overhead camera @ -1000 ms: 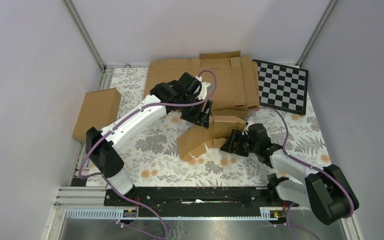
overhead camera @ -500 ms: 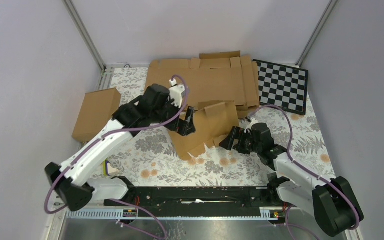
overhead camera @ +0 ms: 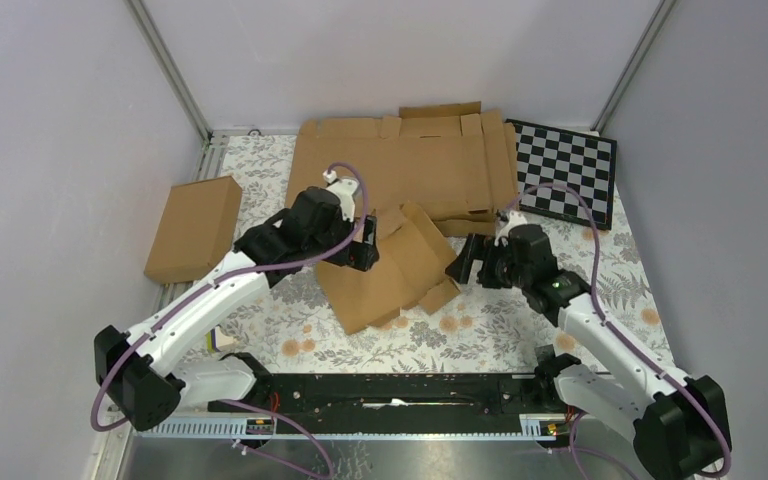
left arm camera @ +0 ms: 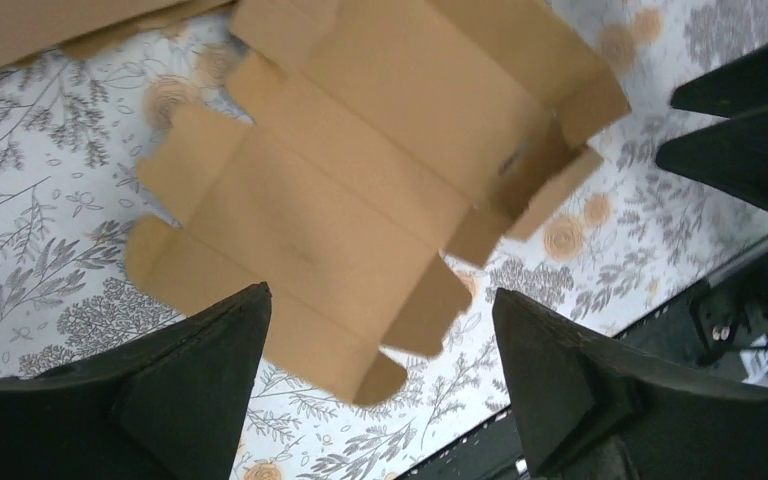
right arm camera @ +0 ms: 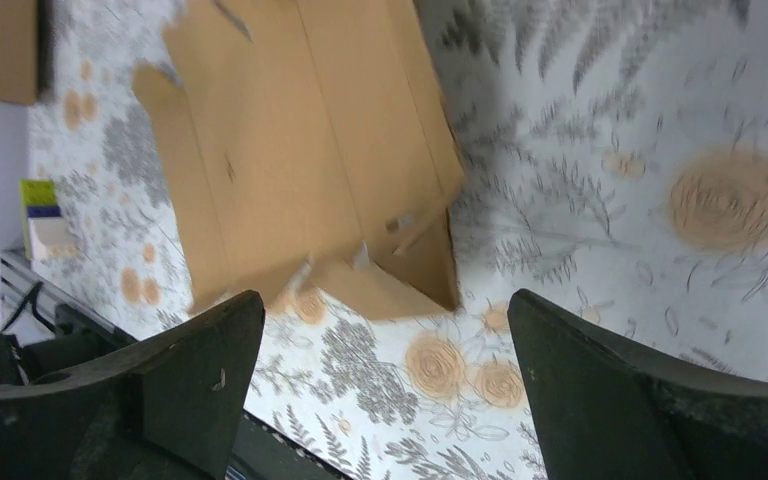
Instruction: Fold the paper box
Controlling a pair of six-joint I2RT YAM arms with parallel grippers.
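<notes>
Poised over the partly flattened paper box (overhead camera: 390, 265) on the floral table (overhead camera: 290, 345): left gripper (left arm camera: 380, 300) and right gripper (right arm camera: 385, 298), jaws released (grasping nothing).

Left gripper (left arm camera: 380, 295), jaws spread wide, above the box (left arm camera: 360, 190) and holding nothing. The box, a creased brown blank, lies diagonally on the floral cloth (left arm camera: 50, 230). Its flaps splay along the lower edge, and its right end is partly raised. More cardboard (left arm camera: 40, 25) fills the upper left corner. The right gripper (left arm camera: 666, 128) enters at the right edge, apart from the box. A black rail (left arm camera: 750, 320) shows at lower right.
</notes>
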